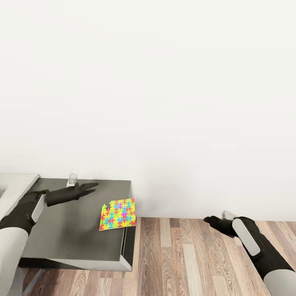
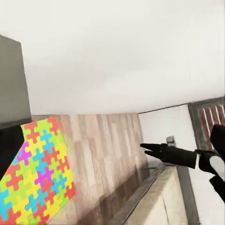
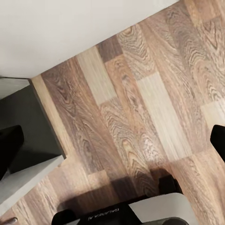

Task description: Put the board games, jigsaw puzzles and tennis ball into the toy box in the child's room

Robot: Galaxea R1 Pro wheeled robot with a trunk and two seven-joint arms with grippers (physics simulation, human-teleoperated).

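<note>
The jigsaw puzzle (image 1: 118, 213), thin, stiff and light, overhangs the table's (image 1: 70, 230) right edge; grip that edge; left gripper (image 1: 91, 188) wide open, empty; right gripper (image 1: 209, 220) looks open, though I cannot tell for sure

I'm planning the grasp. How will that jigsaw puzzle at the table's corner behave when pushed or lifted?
The jigsaw puzzle looks thin and flat, so it will probably slide, not roll or tip. It lies at the dark table's right edge with a corner seemingly past it, so a rightward push may drop it to the floor. It probably lifts light and stiff; the left claw hovers nearby.
</note>
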